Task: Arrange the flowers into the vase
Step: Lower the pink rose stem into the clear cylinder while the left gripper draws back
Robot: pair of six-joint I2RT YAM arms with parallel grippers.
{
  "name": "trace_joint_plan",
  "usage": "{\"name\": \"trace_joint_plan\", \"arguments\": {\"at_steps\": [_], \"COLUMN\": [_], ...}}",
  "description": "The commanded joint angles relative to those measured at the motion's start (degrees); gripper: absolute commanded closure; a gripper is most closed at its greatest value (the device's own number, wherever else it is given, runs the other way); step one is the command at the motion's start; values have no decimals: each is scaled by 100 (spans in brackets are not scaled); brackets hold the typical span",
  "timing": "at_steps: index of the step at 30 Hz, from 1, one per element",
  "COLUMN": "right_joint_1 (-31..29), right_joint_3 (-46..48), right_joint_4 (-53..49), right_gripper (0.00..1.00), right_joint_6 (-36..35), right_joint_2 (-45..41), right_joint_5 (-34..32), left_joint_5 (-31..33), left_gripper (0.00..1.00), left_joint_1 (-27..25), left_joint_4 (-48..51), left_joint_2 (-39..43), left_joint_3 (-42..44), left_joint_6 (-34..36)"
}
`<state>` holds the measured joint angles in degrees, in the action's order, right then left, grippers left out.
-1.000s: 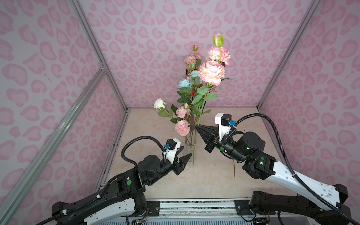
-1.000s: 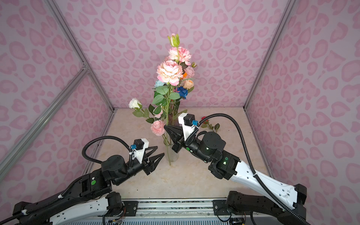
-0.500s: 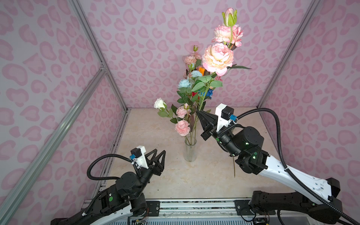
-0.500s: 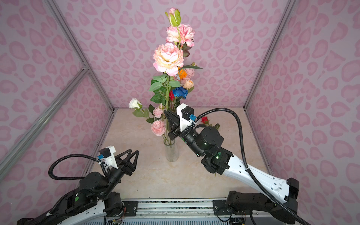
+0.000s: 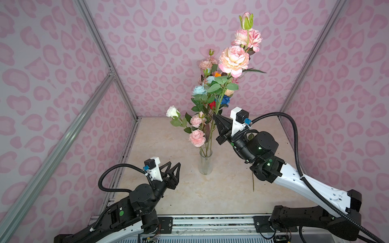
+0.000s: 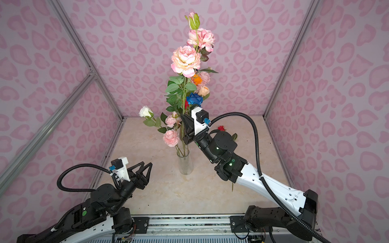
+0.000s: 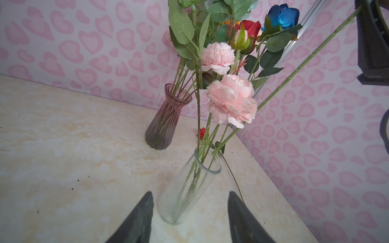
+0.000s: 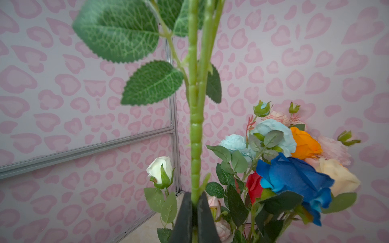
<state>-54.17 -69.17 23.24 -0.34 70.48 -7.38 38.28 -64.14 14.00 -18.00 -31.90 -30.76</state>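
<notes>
My right gripper (image 5: 215, 116) (image 6: 183, 117) (image 8: 194, 199) is shut on the green stem (image 8: 195, 136) of a tall flower with big pink blooms (image 5: 233, 60) (image 6: 185, 60). I hold it up above the clear ribbed vase (image 5: 205, 164) (image 6: 185, 164) (image 7: 187, 189). In the left wrist view the stem slants down to the vase's mouth. Pink peonies (image 5: 196, 137) and a white rose (image 5: 172, 111) stand in that vase. My left gripper (image 5: 174, 165) (image 6: 146, 163) (image 7: 190, 192) is open and empty, to the left of the vase and apart from it.
A purple vase (image 7: 164, 124) behind the clear one holds blue, red, orange and peach flowers (image 8: 294, 174). A red flower (image 6: 221, 128) lies on the table behind my right arm, its stem (image 5: 253, 181) running toward the front. Pink patterned walls enclose three sides.
My right gripper has lifted the tall pink flower higher above the vase. The left arm has drawn back from the vase toward the near left, its gripper still open.
</notes>
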Motion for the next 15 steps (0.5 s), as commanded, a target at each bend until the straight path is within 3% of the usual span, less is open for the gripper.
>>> {"name": "trace_joint_plan", "arguments": {"at_steps": [1, 15], "right_joint_1": [69, 221], "right_joint_3": [113, 602], "right_joint_4": [323, 450], "right_gripper": [100, 100], "right_joint_6": [251, 945], "right_joint_2": [21, 93], "right_joint_5": [80, 13], "left_joint_5": [-40, 96], "left_gripper": [42, 42], "left_joint_1": [4, -1], "left_joint_4": [-70, -138], "left_joint_2": [-99, 60], "left_joint_3": [-67, 130], "left_joint_6": [35, -92]}}
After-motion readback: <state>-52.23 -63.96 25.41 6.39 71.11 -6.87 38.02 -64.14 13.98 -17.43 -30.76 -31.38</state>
